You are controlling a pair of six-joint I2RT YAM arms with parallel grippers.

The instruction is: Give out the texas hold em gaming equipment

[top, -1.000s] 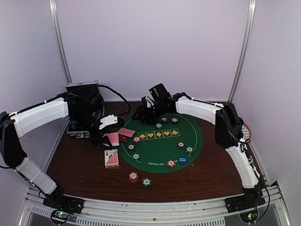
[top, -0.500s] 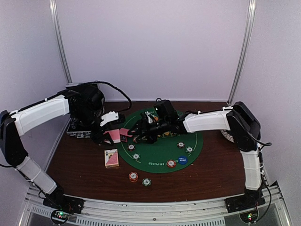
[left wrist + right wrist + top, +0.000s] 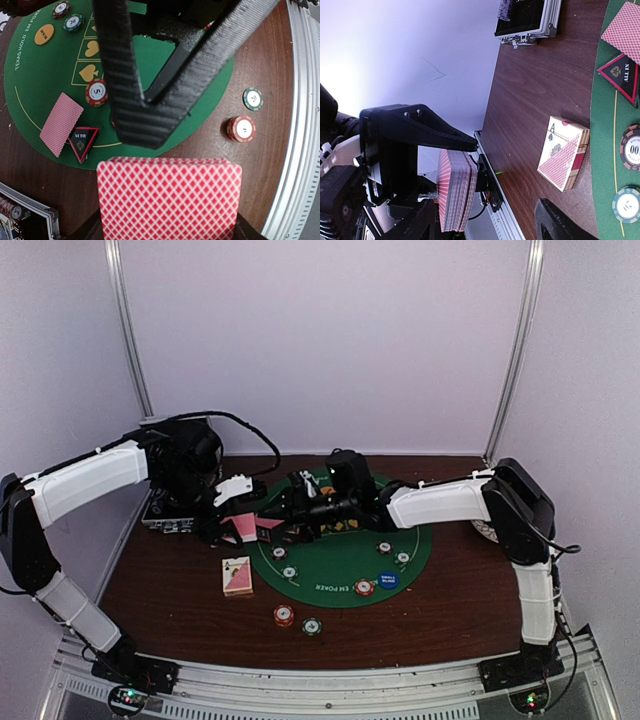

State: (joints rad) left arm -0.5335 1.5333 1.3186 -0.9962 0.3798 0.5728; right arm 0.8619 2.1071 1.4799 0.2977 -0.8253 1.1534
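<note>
Pink-backed cards [image 3: 169, 197] are clamped between the left fingers [image 3: 420, 130], right fingers [image 3: 117, 75] spread wide close by; several could be dragged out by a misjudged pinch.

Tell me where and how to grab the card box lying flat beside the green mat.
Probably come from straight above and pinch the card box across its two long edges: it lies flat, face up, so only its thin sides offer opposing faces.

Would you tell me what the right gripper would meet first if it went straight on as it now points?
Probably the pink-backed card deck clamped in the left gripper, straight ahead of the open right gripper; the gap is hard to judge.
</note>
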